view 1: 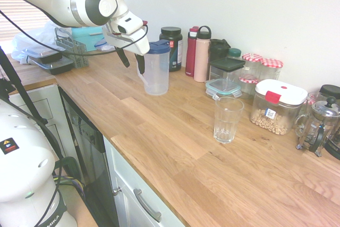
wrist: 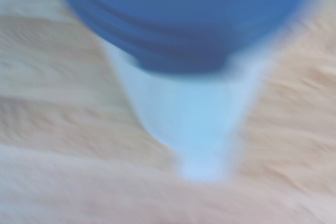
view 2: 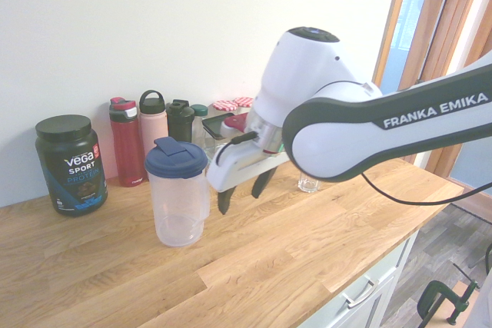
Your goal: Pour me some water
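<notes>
The jug [view 2: 178,209] stands up straight on the counter [view 1: 175,174], in from the front edge, with the tub [view 2: 72,165] and red bottle [view 2: 127,144] behind it by the wall. Its blue lid [view 2: 176,157] is on. The gripper [view 2: 241,203] is just beside the jug, on the side where the handle [view 2: 204,199] sticks out. Its two fingers are spread wide and hold nothing. That is what the next move hangs on — the handle points at the gripper, and the jug's long way runs up and down. I think the job is at its start: get hold of the handle. The fingers should go one on each side of it, then press together. If they come in crooked, they could bump the jug and tip it. The glass [view 1: 228,120] stands well apart from the jug, farther along the counter, and looks empty. I can't tell how much water the jug has — its side is cloudy.
</notes>
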Motion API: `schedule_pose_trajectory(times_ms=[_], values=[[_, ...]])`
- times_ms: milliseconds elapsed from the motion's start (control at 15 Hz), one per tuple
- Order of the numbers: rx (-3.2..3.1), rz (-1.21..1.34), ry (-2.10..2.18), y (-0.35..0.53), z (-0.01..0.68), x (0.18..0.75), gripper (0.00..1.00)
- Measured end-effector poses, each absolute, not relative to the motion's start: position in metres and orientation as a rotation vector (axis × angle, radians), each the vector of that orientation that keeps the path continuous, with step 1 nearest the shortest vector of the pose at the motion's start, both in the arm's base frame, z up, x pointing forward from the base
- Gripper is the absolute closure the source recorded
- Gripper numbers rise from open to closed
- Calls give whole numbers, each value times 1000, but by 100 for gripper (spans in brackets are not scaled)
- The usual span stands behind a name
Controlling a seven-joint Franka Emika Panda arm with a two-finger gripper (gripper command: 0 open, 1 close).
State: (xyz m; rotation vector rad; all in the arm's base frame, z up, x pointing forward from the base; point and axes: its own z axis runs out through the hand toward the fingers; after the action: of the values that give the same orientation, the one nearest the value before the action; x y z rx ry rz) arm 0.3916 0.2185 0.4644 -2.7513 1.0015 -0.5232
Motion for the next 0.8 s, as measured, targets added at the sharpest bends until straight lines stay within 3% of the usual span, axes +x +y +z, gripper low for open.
schedule_pose_trajectory(times_ms=[67, 400, 800], values=[[-2750, -535, 1003, 229, 463, 400, 100], [-2712, -591, 1052, 243, 450, 440, 100], [-2729, -608, 1032, 239, 447, 449, 100]])
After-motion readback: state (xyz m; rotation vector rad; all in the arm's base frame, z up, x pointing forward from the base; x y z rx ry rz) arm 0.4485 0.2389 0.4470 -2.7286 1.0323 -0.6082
